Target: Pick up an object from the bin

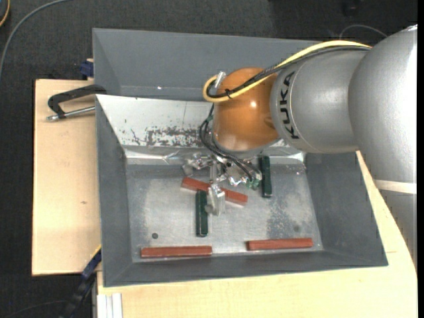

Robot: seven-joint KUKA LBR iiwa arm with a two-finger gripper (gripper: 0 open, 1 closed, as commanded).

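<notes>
The left red bar (175,250) lies flat along the near wall of the bin (142,204). Next, a green bar (201,220) points away from me, its far end just beside my gripper (214,197). The gripper sits low over the middle of what I take as my target, the middle red bar (196,185). Its long axis runs left to right, dipping rightward. I cannot tell whether the gripper is open or closed. Further right lie the right green bar (265,176) and the right red bar (279,244). All look rigid, matte and straight-edged.

A short red-brown bar (197,185) lies slanted in the bin's (159,211) middle.
</notes>
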